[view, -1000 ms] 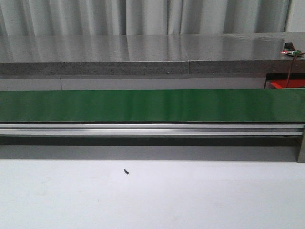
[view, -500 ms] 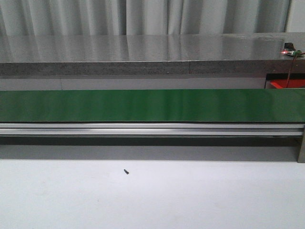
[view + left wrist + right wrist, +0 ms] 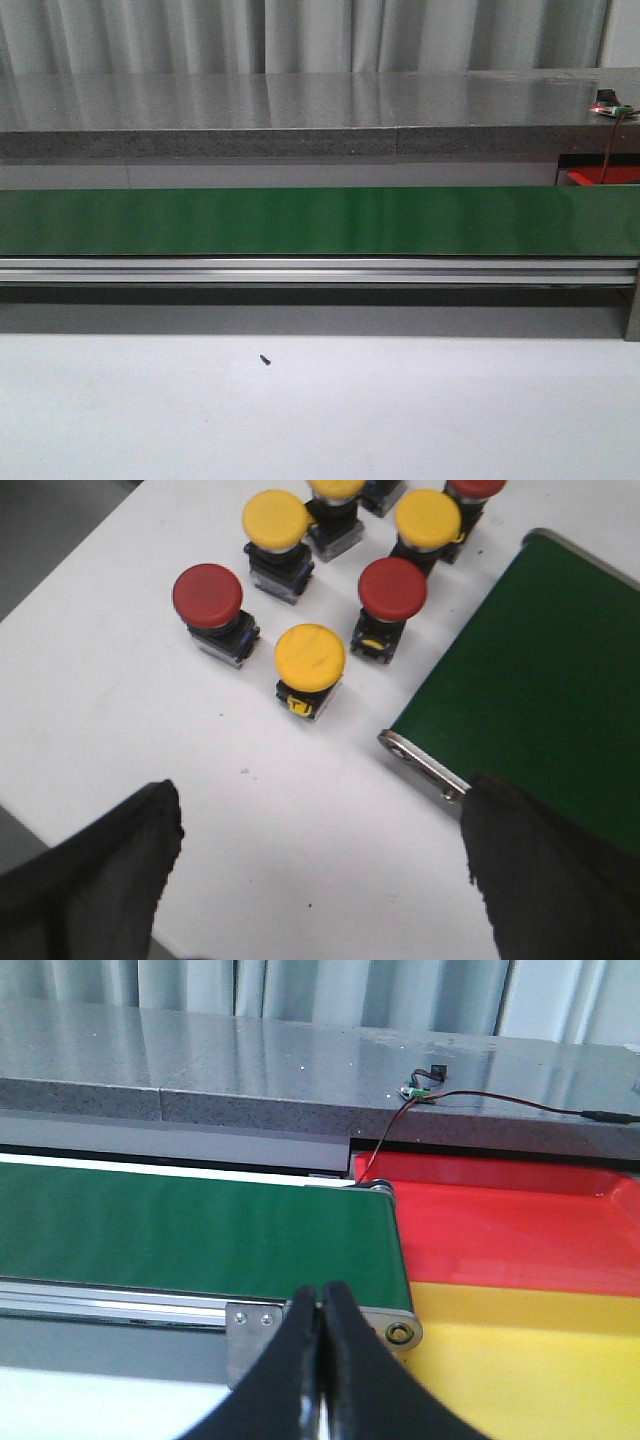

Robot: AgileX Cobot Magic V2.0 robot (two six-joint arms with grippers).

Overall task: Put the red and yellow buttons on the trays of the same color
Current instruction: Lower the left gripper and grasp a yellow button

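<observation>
My left gripper [image 3: 320, 880] hangs with its fingers [image 3: 95, 865] spread wide apart, holding nothing. Beyond it, at about 12 o'clock on the white table [image 3: 120, 700], I see the buttons in a cluster: the nearest yellow button [image 3: 309, 657], a red button [image 3: 208, 593] at its 10 o'clock, and another red button [image 3: 392, 588] at its 1 o'clock (more stand behind, partly cut off). The green belt [image 3: 540, 670] ends just beside them, at 3 o'clock.

My right gripper [image 3: 322, 1360] has its fingers pressed together, empty. At its 2 o'clock lies the red tray [image 3: 520, 1225], with the yellow tray [image 3: 540, 1350] nearer, touching it.
</observation>
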